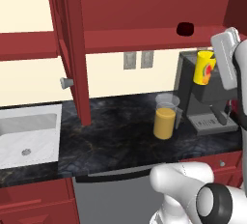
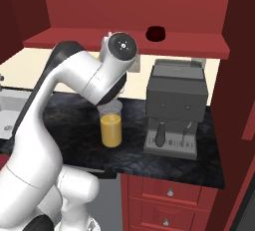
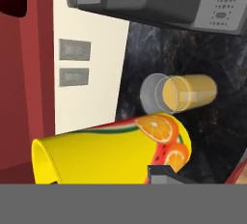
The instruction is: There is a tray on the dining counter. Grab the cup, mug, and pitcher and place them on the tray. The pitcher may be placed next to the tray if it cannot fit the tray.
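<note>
Fingers (image 3: 164, 174) of the gripper (image 1: 212, 71) are closed around the yellow cup (image 1: 204, 67) and hold it up in the air, in front of the coffee machine (image 2: 175, 106). Down below is the long black counter (image 1: 120, 136) with a white sink (image 1: 26, 138) at its left end. Next to the grey coffee machine stands the pitcher (image 1: 165, 116), upright and with orange juice inside. High on the red shelf sits the small dark mug (image 2: 156, 33).
</note>
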You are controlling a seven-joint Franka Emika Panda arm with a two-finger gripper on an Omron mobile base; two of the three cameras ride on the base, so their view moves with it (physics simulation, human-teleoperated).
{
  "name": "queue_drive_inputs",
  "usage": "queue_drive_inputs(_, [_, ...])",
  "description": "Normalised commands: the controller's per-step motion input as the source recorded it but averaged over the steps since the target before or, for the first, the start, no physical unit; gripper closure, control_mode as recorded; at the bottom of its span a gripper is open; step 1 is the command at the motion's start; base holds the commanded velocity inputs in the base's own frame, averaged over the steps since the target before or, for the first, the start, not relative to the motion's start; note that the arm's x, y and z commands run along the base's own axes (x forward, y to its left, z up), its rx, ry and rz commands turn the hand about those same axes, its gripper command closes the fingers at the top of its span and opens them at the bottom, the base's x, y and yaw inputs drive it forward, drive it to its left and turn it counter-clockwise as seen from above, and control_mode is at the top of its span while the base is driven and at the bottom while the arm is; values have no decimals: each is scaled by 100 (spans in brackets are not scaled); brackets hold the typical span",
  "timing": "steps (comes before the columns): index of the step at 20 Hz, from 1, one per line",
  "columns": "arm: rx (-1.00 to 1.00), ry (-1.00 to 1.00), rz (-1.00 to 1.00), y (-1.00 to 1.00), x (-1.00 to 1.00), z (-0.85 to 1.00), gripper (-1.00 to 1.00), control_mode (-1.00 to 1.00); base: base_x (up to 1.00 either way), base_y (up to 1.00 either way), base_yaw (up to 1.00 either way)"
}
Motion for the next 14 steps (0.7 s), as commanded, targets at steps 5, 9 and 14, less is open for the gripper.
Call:
queue_drive_inputs(5, [0,0,0,18,-14,-13,100,-100,0,0,0])
queue_drive_inputs(9, [0,0,0,15,-23,-8,100,-100,0,0,0])
queue_drive_inputs(14, [0,1,0,3,-9,0,100,100,0,0,0])
